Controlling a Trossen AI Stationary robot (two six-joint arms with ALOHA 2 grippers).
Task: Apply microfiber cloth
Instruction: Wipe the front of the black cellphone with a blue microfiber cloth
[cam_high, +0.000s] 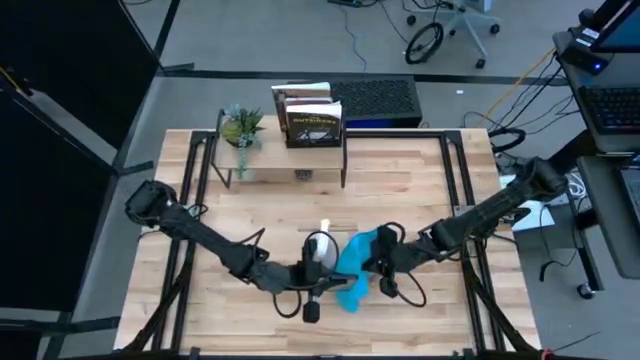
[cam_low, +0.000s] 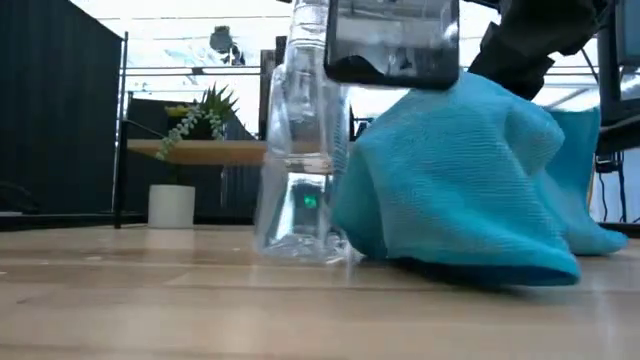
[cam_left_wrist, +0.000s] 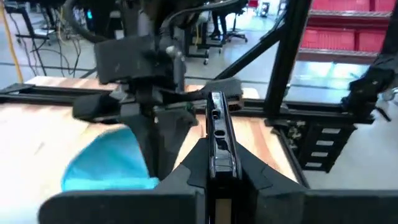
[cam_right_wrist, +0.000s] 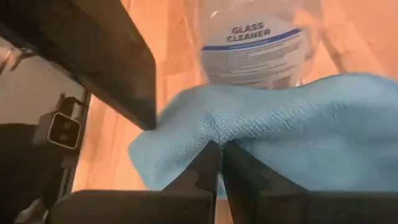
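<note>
The turquoise microfiber cloth (cam_high: 352, 272) is bunched at the table's middle, its lower folds (cam_low: 480, 255) lying on the wood. My right gripper (cam_right_wrist: 221, 155) is shut on it from the right. Just left of the cloth stands a clear glass-cleaner spray bottle (cam_low: 300, 160), upright on its base. My left gripper (cam_left_wrist: 214, 171) is shut on a black phone (cam_low: 390, 40), which hangs in the air on the near side of the bottle and against the cloth's upper part. My left gripper pinches the phone between its two fingers across its flat faces; the phone's thin edge (cam_left_wrist: 216, 127) points away from the wrist. The phone is lifted clear of the table. My right gripper pinches a raised fold of the cloth (cam_right_wrist: 217, 127) between its fingertips, coming from the table's right and slanting down. The cloth drapes slack below the fingers, and its lower edge rests on the table.
At the table's far side stands a small shelf (cam_high: 280, 165) with a potted plant (cam_high: 242, 128) and a book (cam_high: 312, 118). Black frame rails (cam_high: 462, 190) run along both sides of the table. Bare wood lies toward the near edge.
</note>
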